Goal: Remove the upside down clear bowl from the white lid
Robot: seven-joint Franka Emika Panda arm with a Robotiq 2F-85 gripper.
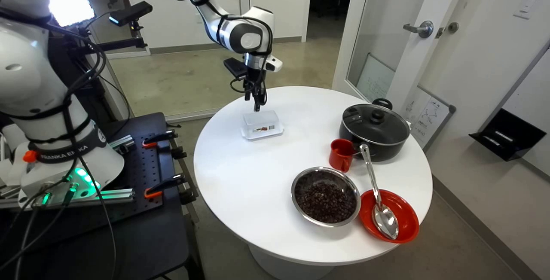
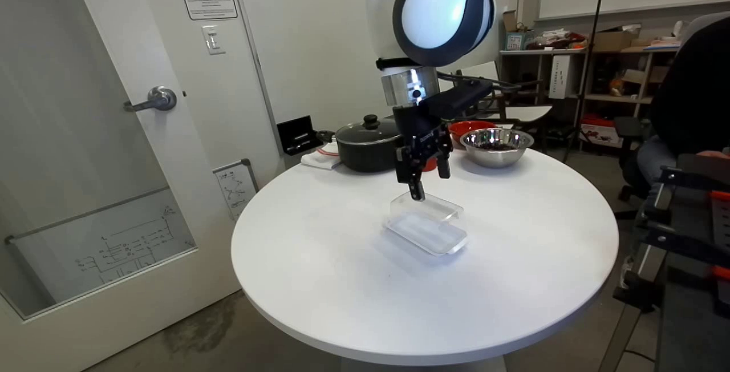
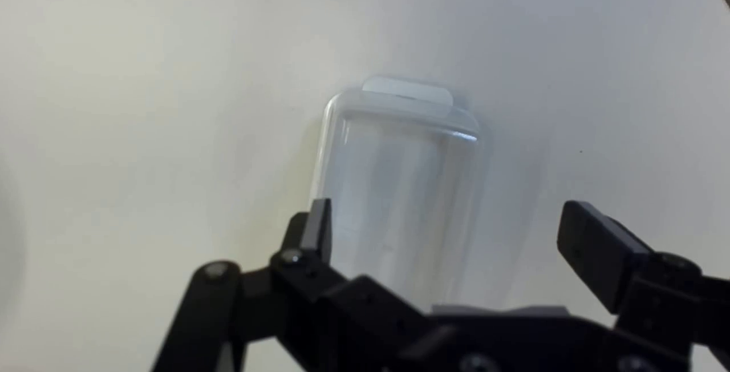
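The clear bowl (image 1: 260,120) is see-through and boxy and sits upside down on the white lid (image 1: 263,135) on the table. In an exterior view, the bowl (image 2: 429,206) and the lid (image 2: 430,238) lie under my gripper (image 2: 430,184). My gripper (image 1: 252,101) is open and empty, pointing down just above the bowl. In the wrist view, the bowl (image 3: 393,189) lies lengthwise and the lid's pale tab (image 3: 408,90) shows at its far end. The gripper's (image 3: 447,221) left finger overlaps the bowl's left edge; the right finger is over bare table. The bowl's near end is hidden.
On the round white table (image 1: 240,172) stand a black pot (image 1: 374,132) with a dark glass lid, a red mug (image 1: 341,155), a metal bowl of dark brown food (image 1: 325,196) and a red bowl (image 1: 408,220) with a large spoon (image 1: 385,220), all apart from the clear bowl.
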